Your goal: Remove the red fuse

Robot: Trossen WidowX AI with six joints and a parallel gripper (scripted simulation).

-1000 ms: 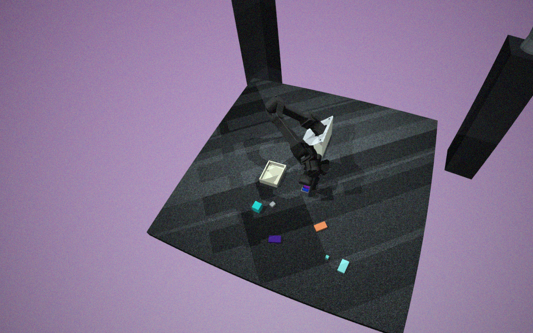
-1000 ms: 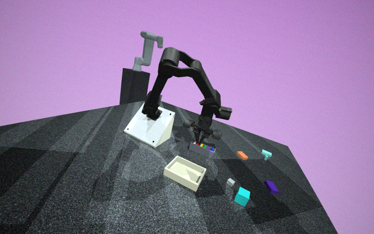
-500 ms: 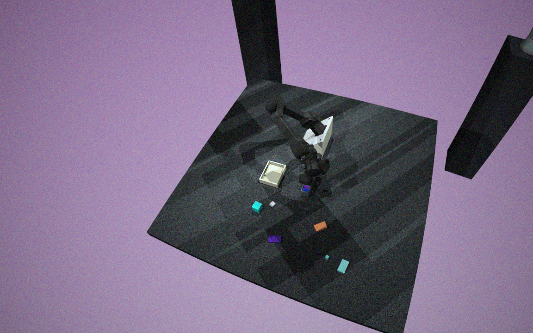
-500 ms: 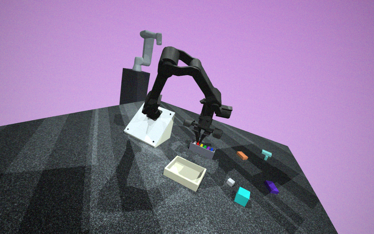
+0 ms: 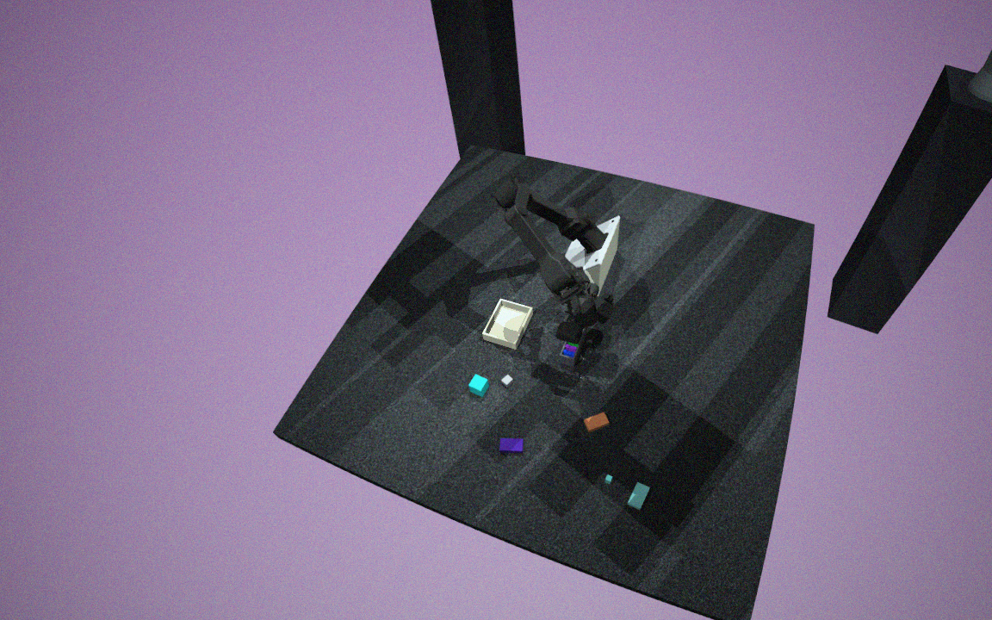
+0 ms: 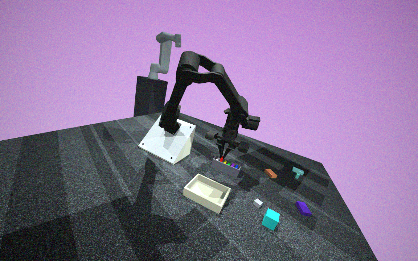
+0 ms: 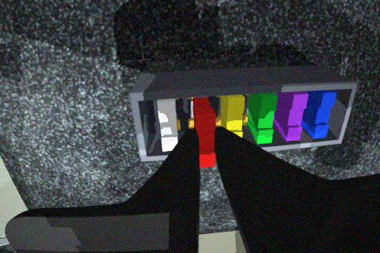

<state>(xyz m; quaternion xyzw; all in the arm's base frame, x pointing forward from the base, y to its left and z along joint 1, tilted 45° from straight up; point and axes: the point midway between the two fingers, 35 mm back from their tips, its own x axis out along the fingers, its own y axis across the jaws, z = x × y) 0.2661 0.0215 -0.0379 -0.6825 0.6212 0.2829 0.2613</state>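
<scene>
My gripper is shut on the red fuse. The fuse is upright and its top stands higher than the other fuses; its lower end is still over or within the grey fuse block, and I cannot tell whether it is clear of its slot. The white fuse is left of it; the yellow fuse, green fuse, purple fuse and blue fuse are to its right, all seated. The cream tray is empty, beside the block.
A white cube and a cyan cube lie beyond the tray. An orange block, a violet block and a teal block lie farther out. The arm stands on a white wedge.
</scene>
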